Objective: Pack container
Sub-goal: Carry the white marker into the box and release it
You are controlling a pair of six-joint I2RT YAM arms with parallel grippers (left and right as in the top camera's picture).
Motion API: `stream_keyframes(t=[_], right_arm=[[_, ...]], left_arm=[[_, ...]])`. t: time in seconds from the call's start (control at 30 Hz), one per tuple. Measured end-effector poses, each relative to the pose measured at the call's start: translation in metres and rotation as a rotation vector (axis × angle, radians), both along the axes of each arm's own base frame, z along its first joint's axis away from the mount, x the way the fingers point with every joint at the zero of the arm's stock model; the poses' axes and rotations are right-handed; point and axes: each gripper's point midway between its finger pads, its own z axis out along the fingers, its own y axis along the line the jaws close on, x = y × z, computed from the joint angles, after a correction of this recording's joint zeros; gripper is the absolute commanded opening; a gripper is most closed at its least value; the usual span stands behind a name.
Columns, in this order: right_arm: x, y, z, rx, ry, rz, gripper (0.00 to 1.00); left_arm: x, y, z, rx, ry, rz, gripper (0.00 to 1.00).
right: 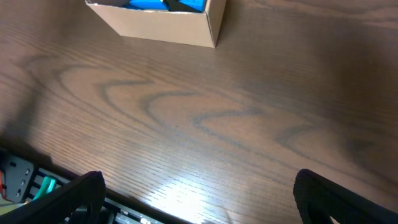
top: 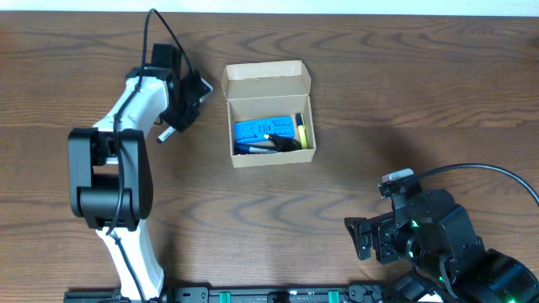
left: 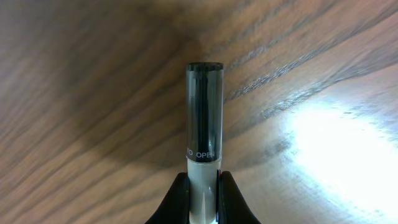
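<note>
The container is a small tan cardboard box with its flap lid open toward the back. It holds a blue item, a yellow marker and a black pen. My left gripper is left of the box, above the table, shut on a marker with a pale barrel and a dark see-through cap. The marker's end shows in the overhead view. My right gripper is open and empty near the front right edge. The box's corner shows in the right wrist view.
The dark wood table carries only the box. The rail at the table's front edge shows in the lower left corner of the right wrist view. The left arm's base stands at the front left.
</note>
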Motion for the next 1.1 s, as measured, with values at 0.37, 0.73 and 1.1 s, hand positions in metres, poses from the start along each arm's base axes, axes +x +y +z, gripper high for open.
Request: stream_keyframes(t=[0.37,0.73,1.1], right_arm=[[0.0,0.0,0.0,0.0,0.0,0.0,0.99],[0.0,0.0,0.0,0.0,0.0,0.0,0.99],[0.0,0.0,0.0,0.0,0.0,0.0,0.99]], left_arm=[[-0.007,-0.116,0.203,-0.057,-0.472,-0.336,0.06],[-0.07,-0.203,0.151,-0.018,-0.273,-0.765,0.06],[-0.068,-0.213,0.081,-0.017,-0.115,-0.881,0.05]])
